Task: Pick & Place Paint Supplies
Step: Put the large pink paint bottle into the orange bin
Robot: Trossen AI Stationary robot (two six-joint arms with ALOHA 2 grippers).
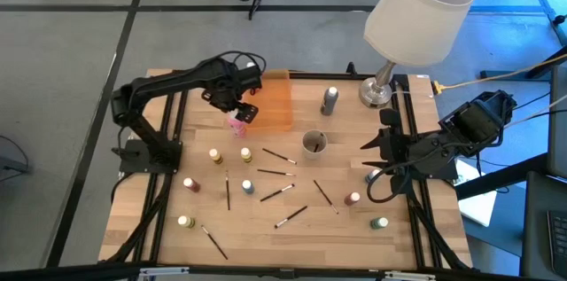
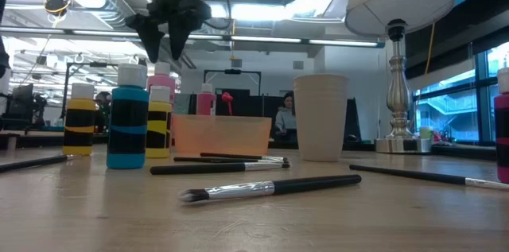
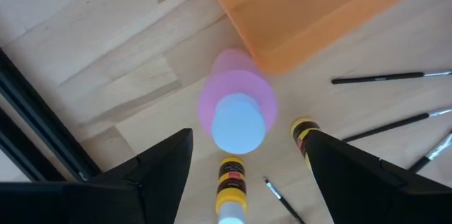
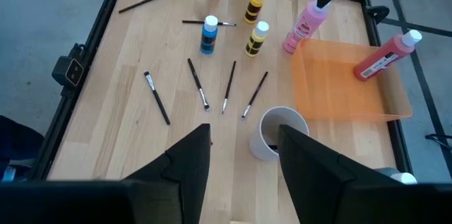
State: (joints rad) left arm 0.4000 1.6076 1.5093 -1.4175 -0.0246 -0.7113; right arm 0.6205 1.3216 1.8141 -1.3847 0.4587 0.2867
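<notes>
A pink paint bottle (image 3: 236,104) with a white cap stands upright on the wooden table, beside the near left corner of the orange tray (image 1: 276,99). My left gripper (image 3: 248,136) hangs open straight above it, pointing down, one finger on either side of the cap and clear of it; the low view shows the left gripper (image 2: 167,36) just over the bottle (image 2: 161,77). A red bottle (image 4: 385,54) stands in the tray. My right gripper (image 4: 244,136) waits open high at the table's right, slanting down toward the cup (image 4: 277,133).
Yellow (image 1: 245,153), blue (image 1: 248,186) and red (image 1: 190,184) bottles stand on the table, with several brushes (image 1: 276,155) scattered across its middle. A grey bottle (image 1: 330,99) and a lamp (image 1: 381,90) stand at the far side; more bottles stand near right (image 1: 379,223).
</notes>
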